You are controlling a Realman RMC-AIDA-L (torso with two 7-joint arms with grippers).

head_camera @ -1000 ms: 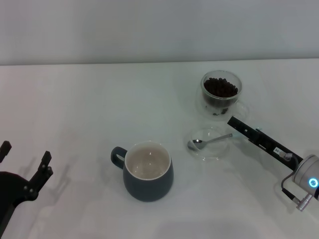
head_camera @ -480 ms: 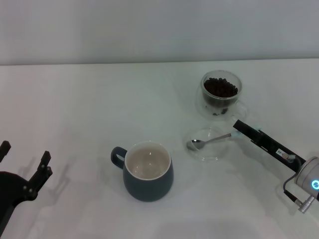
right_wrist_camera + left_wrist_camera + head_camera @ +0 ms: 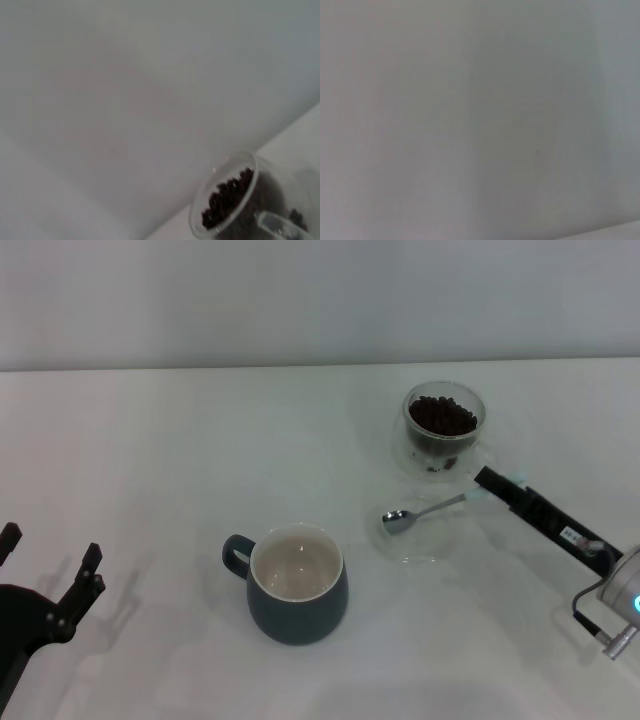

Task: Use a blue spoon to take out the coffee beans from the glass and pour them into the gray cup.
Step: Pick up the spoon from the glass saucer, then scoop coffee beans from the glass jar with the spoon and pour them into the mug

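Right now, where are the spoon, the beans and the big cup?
blue spoon [image 3: 398, 519]: head view, on its metal bowl.
coffee beans [image 3: 442, 417]: head view, top of the pile.
gray cup [image 3: 298, 612]: head view, outer wall.

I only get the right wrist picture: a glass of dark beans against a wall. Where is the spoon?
Observer: The right gripper grips the blue spoon by its handle, just in front of the glass; the spoon's bowl is over a flat clear dish.
Operator: Anything poured yet?
Observer: No. The gray cup shows only its bare cream inside.
Operator: And the other arm?
Observer: The left gripper sits open at the table's near left edge, far from everything.
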